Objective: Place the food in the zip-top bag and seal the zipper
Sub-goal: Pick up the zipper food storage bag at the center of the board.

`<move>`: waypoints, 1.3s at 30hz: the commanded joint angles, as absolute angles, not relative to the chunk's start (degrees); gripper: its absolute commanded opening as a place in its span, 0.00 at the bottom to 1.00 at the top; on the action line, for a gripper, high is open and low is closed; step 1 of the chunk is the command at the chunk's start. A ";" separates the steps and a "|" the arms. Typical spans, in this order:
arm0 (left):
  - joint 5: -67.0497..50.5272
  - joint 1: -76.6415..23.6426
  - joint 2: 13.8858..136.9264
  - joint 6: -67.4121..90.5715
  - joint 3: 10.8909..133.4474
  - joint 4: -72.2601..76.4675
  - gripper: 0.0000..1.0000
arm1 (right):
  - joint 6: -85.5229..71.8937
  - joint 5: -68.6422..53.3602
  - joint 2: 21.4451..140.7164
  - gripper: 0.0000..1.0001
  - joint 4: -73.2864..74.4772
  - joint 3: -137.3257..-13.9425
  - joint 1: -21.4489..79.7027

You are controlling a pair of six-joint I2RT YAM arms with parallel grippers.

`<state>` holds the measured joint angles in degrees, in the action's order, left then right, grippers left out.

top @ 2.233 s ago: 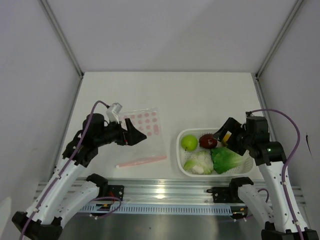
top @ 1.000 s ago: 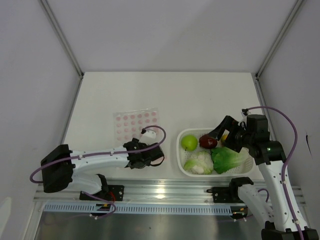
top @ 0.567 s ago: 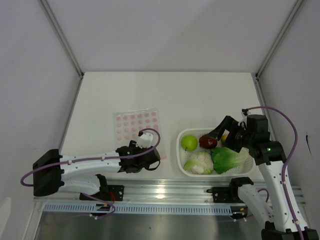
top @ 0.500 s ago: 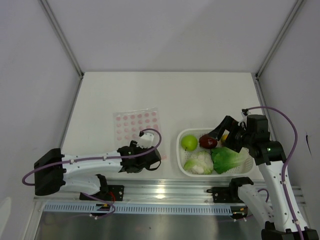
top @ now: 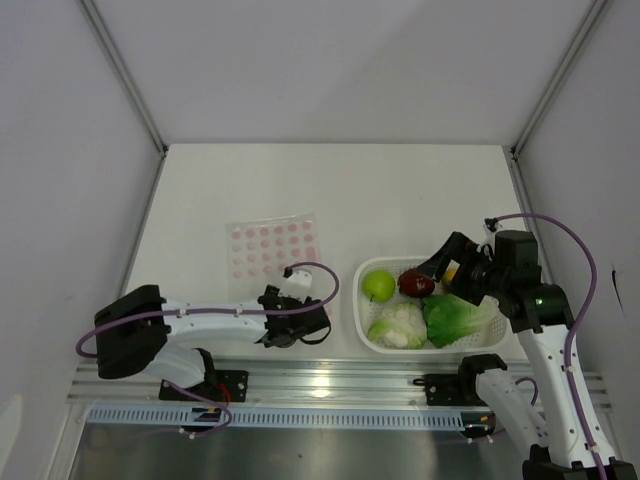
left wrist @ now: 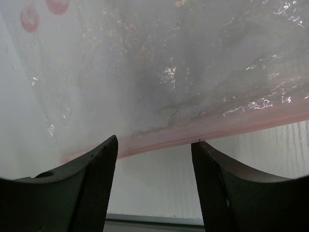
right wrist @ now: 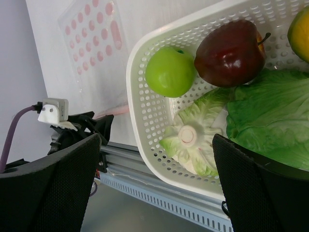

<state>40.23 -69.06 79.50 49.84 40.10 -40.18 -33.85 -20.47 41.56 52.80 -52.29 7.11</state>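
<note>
Plastic basket (top: 360, 305) rim rings green apple (top: 379, 285), lettuce (top: 455, 318).

White table (top: 400, 190), pale grey walls (top: 330, 60), metal rail (top: 330, 380) near edge.

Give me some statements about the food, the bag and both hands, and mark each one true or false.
1. The green apple lies in the white basket. True.
2. The dark red apple is inside the zip-top bag. False: it lies in the basket; the zip-top bag holds no food.
3. The left hand is open, with the pink zipper showing between its fingers. True.
4. The right hand holds the lettuce. False: it is open and empty.
</note>
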 commanded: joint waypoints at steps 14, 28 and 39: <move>45.62 -67.94 77.00 47.13 42.62 -36.83 0.01 | -33.31 -21.97 39.99 0.99 51.77 -51.42 7.03; 15.31 -54.51 69.69 35.07 73.28 -43.33 0.01 | -37.78 -15.30 56.77 0.93 36.58 -61.43 31.63; 10.55 -52.12 72.25 32.69 78.05 -43.24 0.01 | -41.83 -6.43 68.55 0.87 32.87 -71.45 43.41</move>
<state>13.39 -52.47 72.40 34.37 75.61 -43.13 -39.05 -11.35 66.81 35.29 -68.20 41.60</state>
